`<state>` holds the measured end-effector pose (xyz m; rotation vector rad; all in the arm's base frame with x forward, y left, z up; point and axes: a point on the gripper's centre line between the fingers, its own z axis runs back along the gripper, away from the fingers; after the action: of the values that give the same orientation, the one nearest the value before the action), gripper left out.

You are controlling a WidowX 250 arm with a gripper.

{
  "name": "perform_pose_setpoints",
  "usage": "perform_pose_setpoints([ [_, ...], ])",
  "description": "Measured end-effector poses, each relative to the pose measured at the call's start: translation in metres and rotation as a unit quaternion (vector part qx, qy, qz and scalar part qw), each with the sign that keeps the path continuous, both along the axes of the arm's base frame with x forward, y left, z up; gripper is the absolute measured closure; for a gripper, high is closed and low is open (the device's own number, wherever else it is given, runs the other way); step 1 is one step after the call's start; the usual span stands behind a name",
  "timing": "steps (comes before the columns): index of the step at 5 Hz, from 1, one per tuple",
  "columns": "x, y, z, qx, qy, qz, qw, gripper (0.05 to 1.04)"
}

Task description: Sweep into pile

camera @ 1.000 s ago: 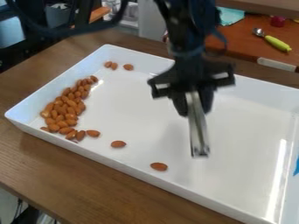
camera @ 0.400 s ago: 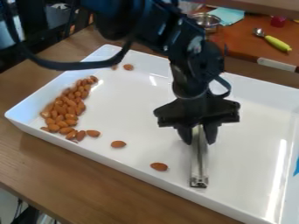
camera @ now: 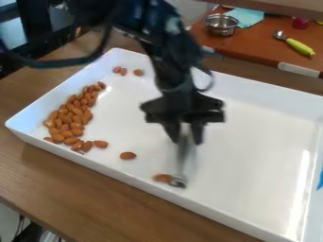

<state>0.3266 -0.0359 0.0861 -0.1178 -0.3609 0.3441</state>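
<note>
- The white tray runs out of view at the right and bottom edges; its far rim is partly hidden behind the arm.
- The arm is blurred above the tray, its upper part cut off by the top edge.
- The gripper over the tray is blurred, and its fingers hide the upper end of the metal tool, itself smeared.
- The almond by the tool's foot, near the tray's front wall, is blurred, its right end unclear.
- Left in the tray, piled almonds partly hide one another.
- A blue thing at the tray's right is cut off, unidentifiable.
</note>
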Motion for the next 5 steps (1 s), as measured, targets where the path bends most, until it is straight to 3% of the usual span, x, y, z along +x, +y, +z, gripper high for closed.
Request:
perform_pose_setpoints([
  [3, -0.004, 0.071, -0.006, 0.029, -0.043, -0.049, 0.9975, 0.708],
  [4, -0.009, 0.092, -0.006, 0.043, -0.045, -0.062, 0.9962, 0.708],
  [5, -0.013, 0.11, -0.007, 0.04, -0.039, -0.065, 0.9963, 0.708],
])
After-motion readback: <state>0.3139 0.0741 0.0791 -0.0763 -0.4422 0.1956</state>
